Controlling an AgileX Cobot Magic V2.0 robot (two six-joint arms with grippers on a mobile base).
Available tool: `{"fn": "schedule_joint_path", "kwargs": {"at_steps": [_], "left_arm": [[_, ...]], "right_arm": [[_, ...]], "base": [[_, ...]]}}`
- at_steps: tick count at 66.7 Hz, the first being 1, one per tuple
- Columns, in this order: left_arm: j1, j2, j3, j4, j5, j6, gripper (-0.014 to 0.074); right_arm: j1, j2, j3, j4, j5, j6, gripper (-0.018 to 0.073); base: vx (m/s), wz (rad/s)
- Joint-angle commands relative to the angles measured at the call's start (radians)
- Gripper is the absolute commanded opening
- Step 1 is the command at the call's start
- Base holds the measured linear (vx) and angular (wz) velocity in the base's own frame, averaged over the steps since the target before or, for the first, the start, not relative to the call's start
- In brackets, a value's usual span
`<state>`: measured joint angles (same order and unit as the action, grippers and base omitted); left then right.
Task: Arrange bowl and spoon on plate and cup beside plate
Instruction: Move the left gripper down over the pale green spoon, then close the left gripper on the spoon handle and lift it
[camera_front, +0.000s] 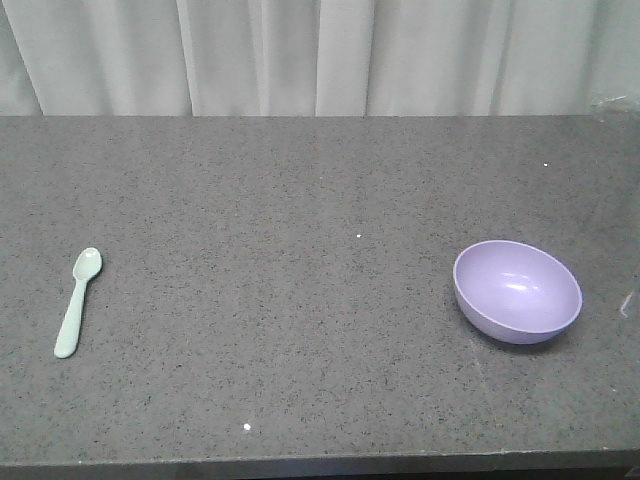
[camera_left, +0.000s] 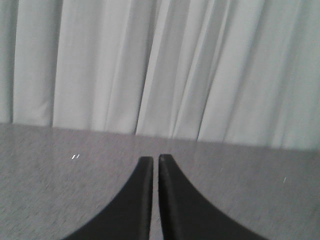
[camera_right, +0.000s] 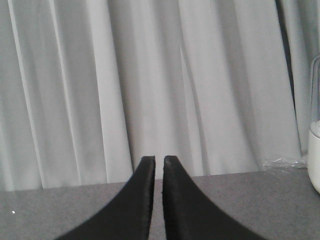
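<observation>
The round lavender bowl (camera_front: 518, 292), glossy inside, sits on the grey counter (camera_front: 300, 330), well apart from the mint-green spoon (camera_front: 78, 301). Both the left tool (camera_left: 155, 159) and right tool (camera_right: 159, 159) are narrow and empty.

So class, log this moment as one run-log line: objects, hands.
spoon: flat on table | bowl: upright, empty, apart from spoon | plate, cup: not in view | left hand: shut, empty | right hand: shut, empty
</observation>
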<state>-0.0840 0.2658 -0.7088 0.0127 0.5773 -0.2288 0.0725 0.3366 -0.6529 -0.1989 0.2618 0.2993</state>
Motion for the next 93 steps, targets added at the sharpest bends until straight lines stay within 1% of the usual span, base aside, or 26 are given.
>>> {"fn": "schedule_joint_path", "kwargs": {"at_steps": [1, 4, 8, 12, 16, 22, 26, 36, 43, 53, 69, 93], "left_arm": [[-0.001, 0.140, -0.131, 0.007, 0.130, 0.109, 0.0085], [-0.001, 0.205, -0.174, 0.010, 0.182, 0.131, 0.0131], [-0.001, 0.282, -0.216, 0.009, 0.226, 0.135, 0.0213], [-0.001, 0.360, -0.250, 0.011, 0.244, 0.147, 0.0307], [-0.001, 0.436, -0.277, 0.011, 0.249, 0.150, 0.0387], [-0.001, 0.541, -0.327, 0.010, 0.272, 0.150, 0.0477], [-0.001, 0.625, -0.378, 0.010, 0.307, 0.150, 0.0503], [-0.001, 0.835, -0.509, 0.010, 0.393, 0.151, 0.0503], [-0.001, 0.954, -0.595, 0.010, 0.436, 0.169, 0.0503], [-0.001, 1.106, -0.678, 0.010, 0.499, 0.176, 0.0503], [-0.001, 1.259, -0.687, 0.010, 0.515, 0.177, 0.0502], [-0.001, 1.403, -0.687, 0.011, 0.490, 0.177, 0.0503]], "right_arm": [[0.002, 0.099, -0.062, 0.002, -0.056, -0.049, 0.0165], [0.002, 0.124, -0.062, 0.007, -0.075, -0.049, 0.0221], [0.002, 0.150, -0.062, 0.007, -0.094, -0.045, 0.0326], [0.001, 0.168, -0.062, 0.007, -0.101, -0.037, 0.0421], [0.001, 0.177, -0.062, 0.014, -0.101, -0.035, 0.0484], [0.001, 0.187, -0.062, 0.028, -0.098, -0.038, 0.0530], [0.001, 0.194, -0.062, 0.030, -0.089, -0.038, 0.0532], [0.001, 0.230, -0.062, 0.030, -0.053, -0.038, 0.0531], [0.001, 0.261, -0.062, 0.030, -0.021, -0.041, 0.0531], [0.001, 0.300, -0.062, 0.029, 0.012, -0.043, 0.0531], [0.001, 0.319, -0.062, 0.027, 0.033, -0.045, 0.0531], [0.001, 0.319, -0.062, 0.026, 0.074, -0.045, 0.0531]], "base": [[0.00, 0.00], [0.00, 0.00], [0.00, 0.00], [0.00, 0.00], [0.00, 0.00], [0.00, 0.00], [0.00, 0.00], [0.00, 0.00], [0.00, 0.00], [0.00, 0.00], [0.00, 0.00], [0.00, 0.00]]}}
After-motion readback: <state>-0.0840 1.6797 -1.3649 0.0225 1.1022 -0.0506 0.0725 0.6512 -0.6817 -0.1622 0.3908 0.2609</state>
